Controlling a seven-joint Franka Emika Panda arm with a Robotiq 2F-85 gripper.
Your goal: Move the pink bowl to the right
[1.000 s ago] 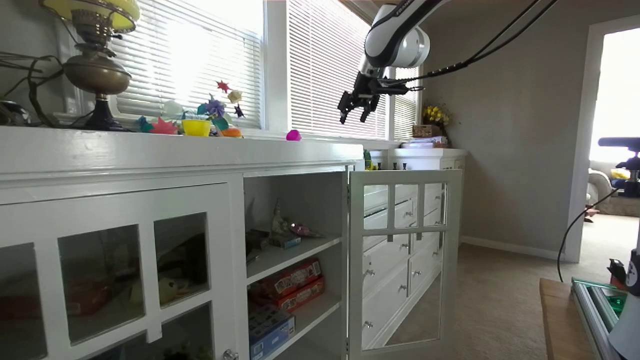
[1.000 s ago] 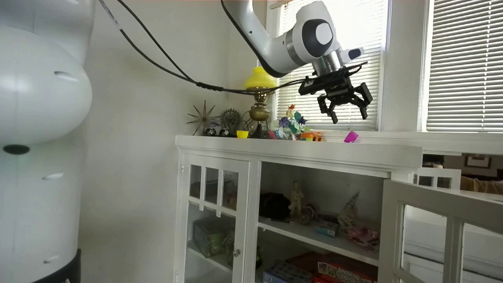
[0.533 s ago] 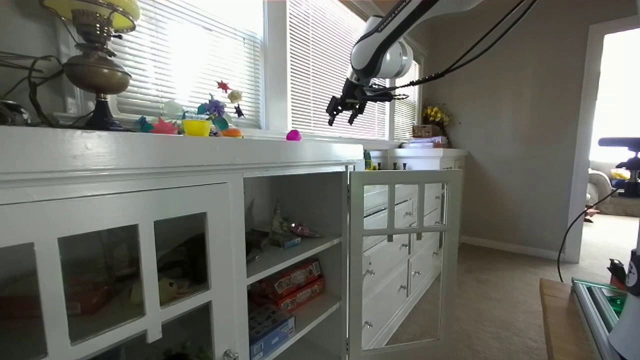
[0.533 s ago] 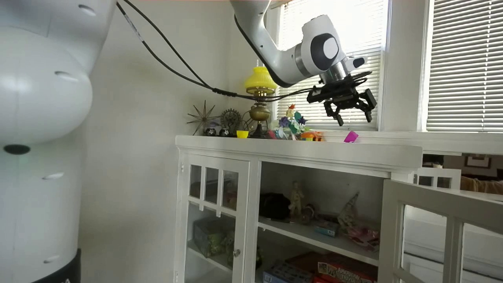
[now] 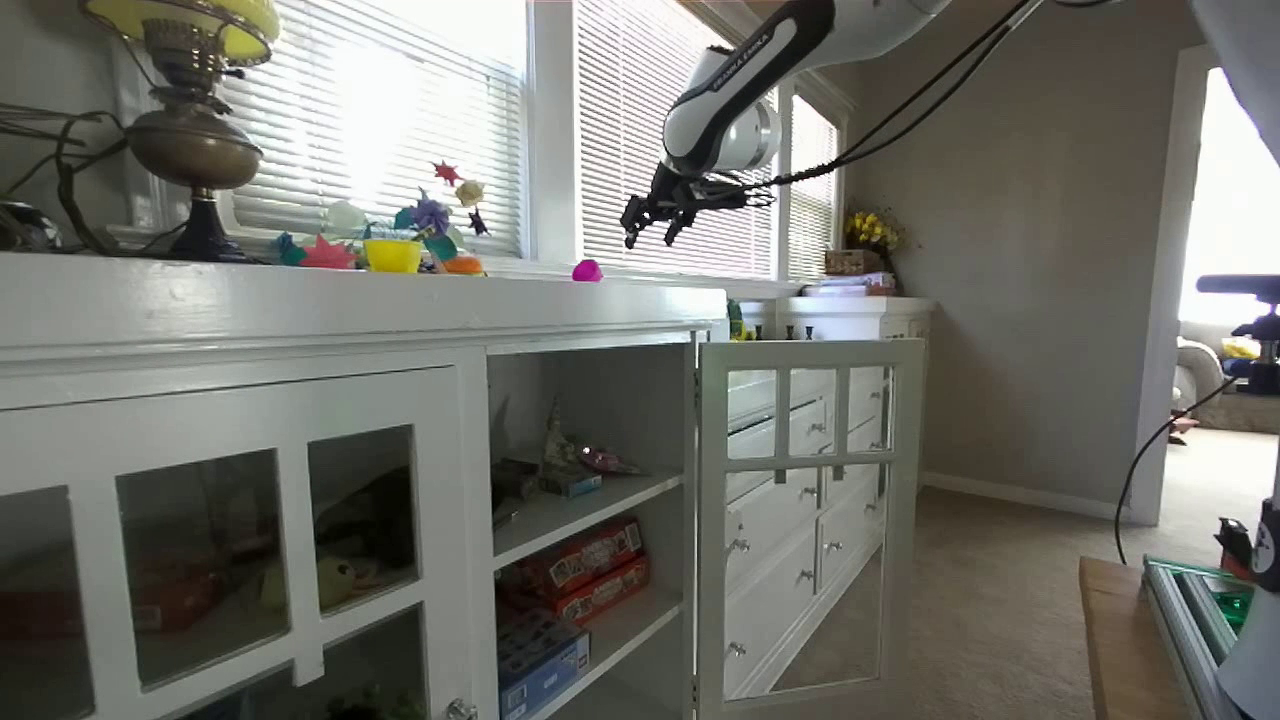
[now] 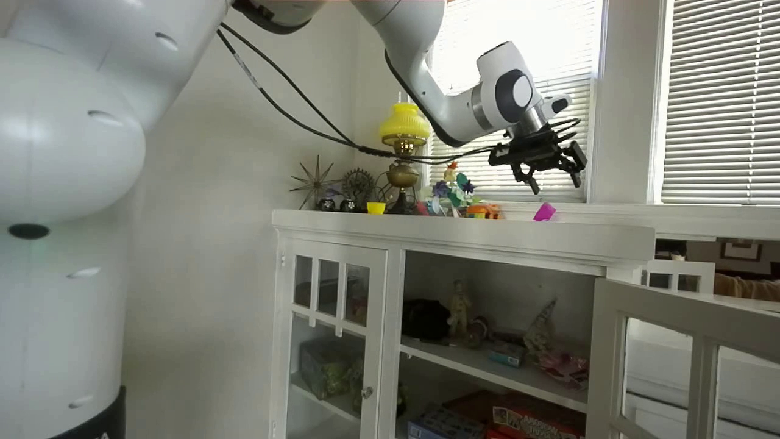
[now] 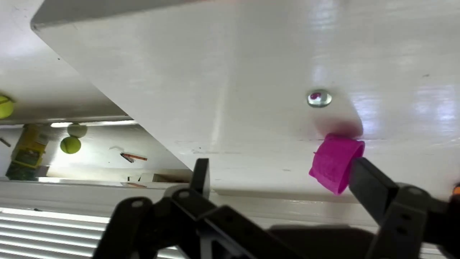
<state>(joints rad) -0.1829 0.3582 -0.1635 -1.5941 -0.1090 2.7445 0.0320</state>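
Closer to the pink bowl [image 7: 331,163] than in the earlier frames, the gripper [image 6: 556,186] hangs in the air above the level of the bowl, carried by the white robot arm [image 5: 745,65]; the bowl itself stays where it is. Both exterior views show the gripper apart from the bowl. Its 2 fingers [image 7: 373,190] are spread wide and hold nothing; in the wrist view 1 of them covers a bit of the bowl's rim. Tilted, the bowl rests on top of the white cabinet [image 5: 350,300], with its rim on that finger's side. Blinds [image 5: 620,120] hang behind the bowl. A clear glass bead [image 7: 319,98], with a spot of pink showing in it, lies near the bowl on the same top. In an exterior view an orange toy [image 6: 483,211] and then colourful flowers [image 6: 455,198] come farther along the cabinet from the bowl; a yellow cup [image 6: 376,208] and a lamp [image 6: 405,125] with a yellow shade stand well apart from it. Lower than the bowl, beside a swung-out door [image 5: 900,560], the cabinet's shelves [image 5: 590,520] carry 2 red boxes [image 5: 598,553] and a blue box [image 5: 545,665]. Past the cabinet's edge, well apart from the bowl, a yellow-green ball [image 7: 70,145] shows in the wrist view.
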